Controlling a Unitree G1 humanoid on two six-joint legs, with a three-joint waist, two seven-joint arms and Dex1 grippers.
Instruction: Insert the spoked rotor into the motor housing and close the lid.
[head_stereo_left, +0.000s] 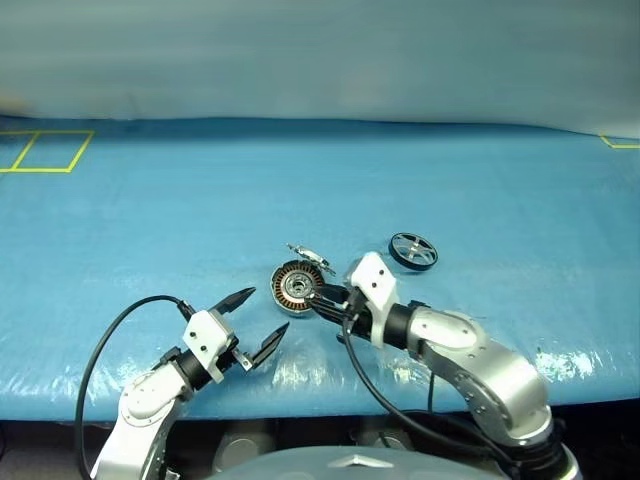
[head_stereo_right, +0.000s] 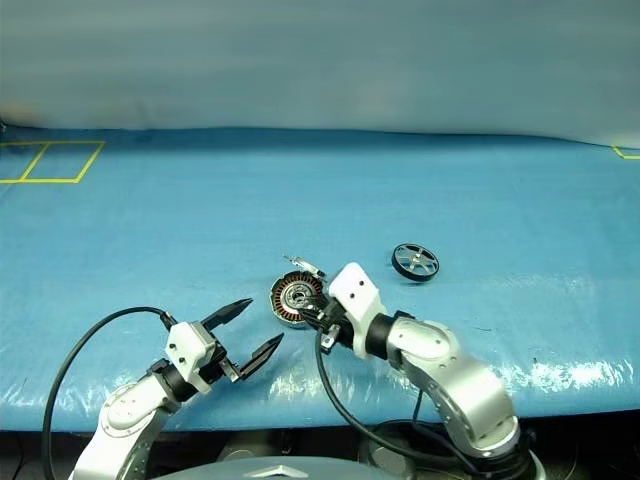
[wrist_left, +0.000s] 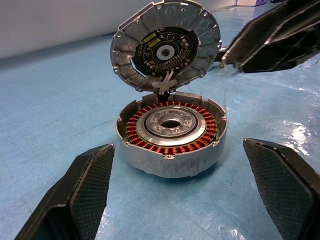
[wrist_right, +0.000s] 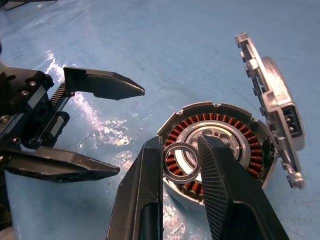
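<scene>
1. Counted: one motor housing (head_stereo_left: 294, 288), one lid (wrist_left: 166, 46), one spoked rotor (head_stereo_left: 413, 250), one small dark ring (wrist_right: 182, 162), and two grippers, all on a blue table cover (head_stereo_left: 320, 190) with yellow tape lines (head_stereo_left: 45, 150) at its upper left.

2. The motor housing sits just below the centre of the head view. It is open at the top; inside there is a circle of copper-brown windings around a silver centre with a bore. The spoked rotor is not in it.

3. The lid stands raised on its hinge at the housing's far rim, tilted back, its inner face with a dark round board showing in the left wrist view.

4. The spoked rotor lies flat on the cover to the right of centre in the head view, up and to the right of the housing and apart from it, with no gripper touching it.

5. The right gripper (wrist_right: 181, 165) is closed down to a narrow gap and pinches the small dark ring between its two fingers. In the right wrist view the ring hangs right above the housing's windings and centre.

6. The left gripper (head_stereo_left: 253, 323) is at the lower left of the head view, near the housing. Its fingers are spread wide, empty, touching nothing, and point toward the housing.
</scene>
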